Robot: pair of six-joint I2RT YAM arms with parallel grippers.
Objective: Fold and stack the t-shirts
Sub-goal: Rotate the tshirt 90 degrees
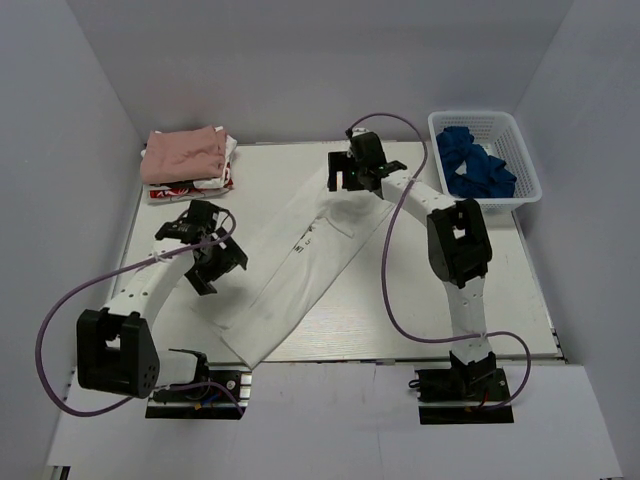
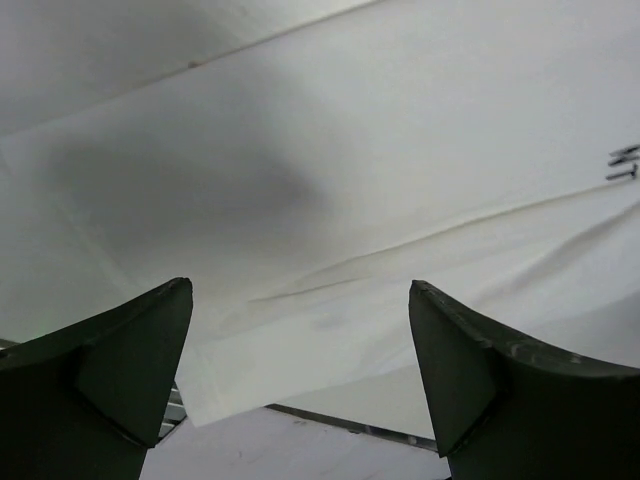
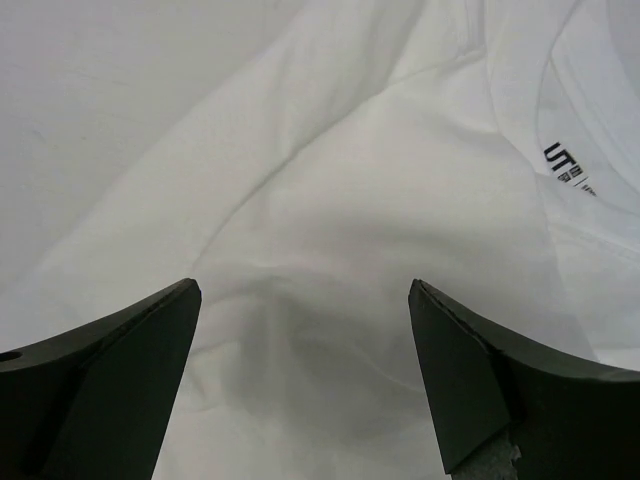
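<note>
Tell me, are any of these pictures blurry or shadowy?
Top external: even, soft light, sharp throughout. Left wrist: a broad grey shadow lies on the white t-shirt. Right wrist: bright, the neck label partly readable.

We see the white tee (image 1: 300, 265) as smooth matt cloth, the pink tee (image 1: 183, 153) likewise; the basket (image 1: 472, 115) is perhaps plastic, the table (image 1: 340, 330) matt and smooth.

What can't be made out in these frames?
- Lettering on the white t-shirt: too small in the top view; cut off by the right edge in the left wrist view.
- White-and-red shirt: mostly covered by the pink shirt, top view.
- Blue cloth in the basket: bunched, kind unclear, top view.
</note>
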